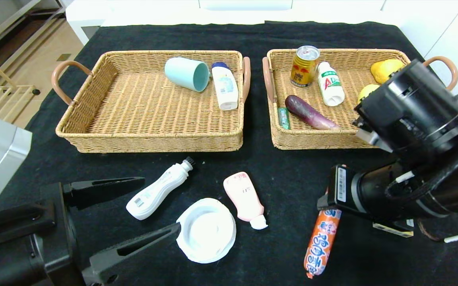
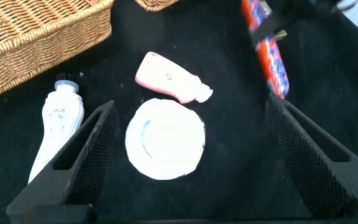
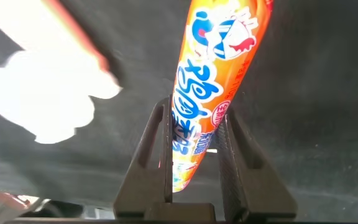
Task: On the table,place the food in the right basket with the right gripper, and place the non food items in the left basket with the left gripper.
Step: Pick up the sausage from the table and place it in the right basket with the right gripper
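Note:
An orange sausage lies lengthwise at the front right of the black table. My right gripper is shut on its far end, with one finger on each side of it in the right wrist view. My left gripper is open and empty, and hovers over a white round lid, which shows between its fingers in the left wrist view. A pink tube and a white bottle with a black cap lie beside the lid. The left basket and the right basket stand behind.
The left basket holds a teal cup and a white bottle. The right basket holds a can, a white bottle, an eggplant, yellow fruit and a green stick. A small box lies under my right arm.

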